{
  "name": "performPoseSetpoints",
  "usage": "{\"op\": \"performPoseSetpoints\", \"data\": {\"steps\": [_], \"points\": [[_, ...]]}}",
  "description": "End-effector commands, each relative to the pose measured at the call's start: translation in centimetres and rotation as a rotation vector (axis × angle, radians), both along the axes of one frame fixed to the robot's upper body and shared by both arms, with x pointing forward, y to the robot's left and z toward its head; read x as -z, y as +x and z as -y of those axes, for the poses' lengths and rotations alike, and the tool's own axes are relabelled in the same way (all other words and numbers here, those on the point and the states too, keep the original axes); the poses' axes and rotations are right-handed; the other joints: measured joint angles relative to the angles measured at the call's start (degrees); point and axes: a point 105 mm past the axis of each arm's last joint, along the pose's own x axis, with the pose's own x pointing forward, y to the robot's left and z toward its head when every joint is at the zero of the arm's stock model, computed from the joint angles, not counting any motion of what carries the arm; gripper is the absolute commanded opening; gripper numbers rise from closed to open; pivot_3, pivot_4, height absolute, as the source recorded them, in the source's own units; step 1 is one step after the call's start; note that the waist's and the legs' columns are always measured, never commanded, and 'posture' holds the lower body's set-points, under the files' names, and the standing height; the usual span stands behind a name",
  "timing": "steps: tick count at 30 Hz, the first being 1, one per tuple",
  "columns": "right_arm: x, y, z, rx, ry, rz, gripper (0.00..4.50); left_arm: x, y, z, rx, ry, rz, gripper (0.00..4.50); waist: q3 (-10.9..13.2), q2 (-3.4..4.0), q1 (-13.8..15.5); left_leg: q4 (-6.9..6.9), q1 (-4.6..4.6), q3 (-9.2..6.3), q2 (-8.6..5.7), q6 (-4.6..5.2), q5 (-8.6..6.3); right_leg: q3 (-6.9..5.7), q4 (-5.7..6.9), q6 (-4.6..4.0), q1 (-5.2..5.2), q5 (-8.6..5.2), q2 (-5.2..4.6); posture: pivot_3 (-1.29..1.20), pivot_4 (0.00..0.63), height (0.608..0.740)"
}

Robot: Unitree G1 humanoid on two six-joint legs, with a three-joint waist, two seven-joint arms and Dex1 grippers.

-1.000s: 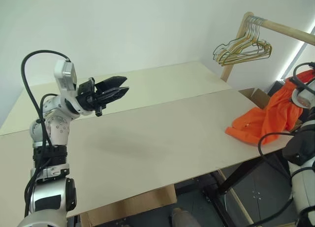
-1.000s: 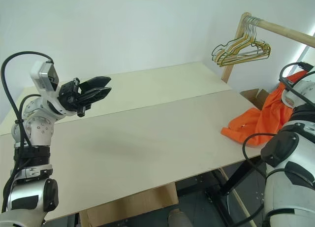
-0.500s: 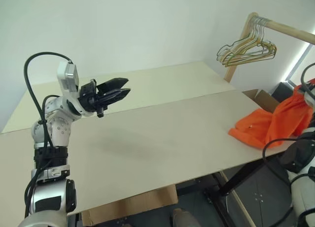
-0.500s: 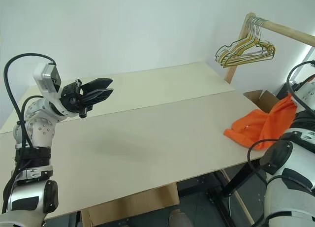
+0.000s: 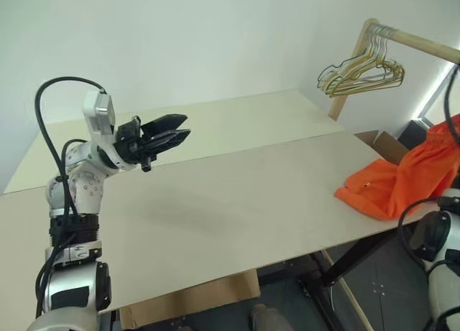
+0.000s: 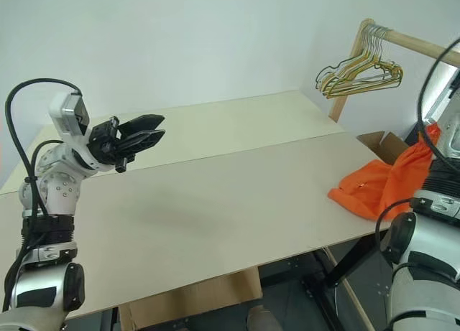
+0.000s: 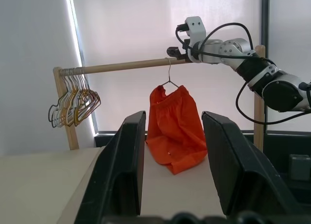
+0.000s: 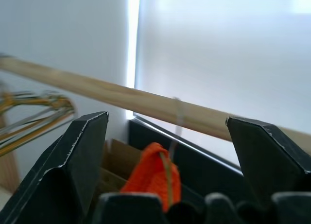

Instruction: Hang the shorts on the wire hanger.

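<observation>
the bright orange fabric shorts [image 7: 174, 128] hang from the thin wire hanger [image 7: 169, 78], whose hook sits over the pale wooden rail [image 7: 121, 66]; the lower part of the garment drapes onto the far right corner of the light beige table [image 5: 237, 202], seen in the head views as an orange heap at the table's edge. the right gripper [image 7: 176, 51] is up at the rail just beside the hook, and in its own wrist view its 2 black fingers stand wide apart with nothing between them, the rail and the hook beyond them. the left gripper [image 5: 175, 133] hovers above the left side of the table, well apart from the garment, its 2 fingers partly spread and empty. a bunch of spare gold and grey wire hangers [image 5: 361, 75] hangs at the other end of the rail. by my reading the hanging step is essentially done and the release is in hand: the next move calls for drawing the right arm clear without snagging the hook or nudging the hanger along the rail.
</observation>
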Motion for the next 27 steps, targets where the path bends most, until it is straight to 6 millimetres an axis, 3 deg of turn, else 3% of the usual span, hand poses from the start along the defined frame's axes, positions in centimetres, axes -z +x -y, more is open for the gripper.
{"op": "performPoseSetpoints", "data": {"steps": [1,3,7,11,20,27], "points": [[0.5,1.6,-5.9,-0.376,-0.133,-0.083,4.48,-0.6,-0.8,-2.0,-0.054,0.021,0.039,1.99,0.0,0.00,0.0,-0.01,0.01,-0.02,0.01,0.00,0.00,-0.01,0.00,0.00,0.00,0.00,0.01,-0.12,0.000,0.740],[2.5,1.9,-9.3,-0.598,-0.212,-0.181,4.48,0.0,-1.2,-3.5,-0.107,0.078,0.033,1.99,0.0,0.00,0.1,-0.01,0.03,-0.04,0.02,0.00,0.00,-0.05,0.01,0.00,0.02,0.00,0.01,-0.10,0.000,0.740],[4.8,1.7,-13.0,-0.820,-0.338,-0.290,4.48,0.3,-1.8,-5.3,-0.198,0.146,0.026,1.99,0.0,0.00,1.1,-0.02,-0.05,-0.06,0.00,-0.01,0.00,-0.11,0.01,-0.01,-0.04,-0.01,-0.05,-0.07,0.000,0.740],[8.3,0.5,-16.7,-1.089,-0.461,-0.430,4.48,1.2,-2.9,-7.0,-0.274,0.217,-0.005,1.99,0.1,0.00,3.0,-0.03,-0.07,-0.07,0.02,-0.01,0.00,-0.17,-0.04,-0.02,-0.07,-0.02,-0.07,-0.03,0.000,0.740],[15.9,-0.9,-17.8,-1.277,-0.538,-0.662,4.48,5.1,-4.4,-8.9,-0.432,0.376,-0.137,1.99,0.2,-0.16,9.2,-0.05,-0.08,0.23,0.04,-0.01,0.00,-0.27,-0.03,-0.08,-0.13,-0.04,-0.11,0.11,0.000,0.740],[17.6,-1.5,-17.0,-1.278,-0.556,-0.664,4.48,5.6,-5.7,-9.1,-0.496,0.383,-0.151,1.99,0.2,-0.31,13.8,-0.14,-0.11,0.47,0.13,-0.02,-0.01,-0.40,0.04,-0.28,-0.26,-0.14,-0.03,0.16,0.000,0.740]]}}
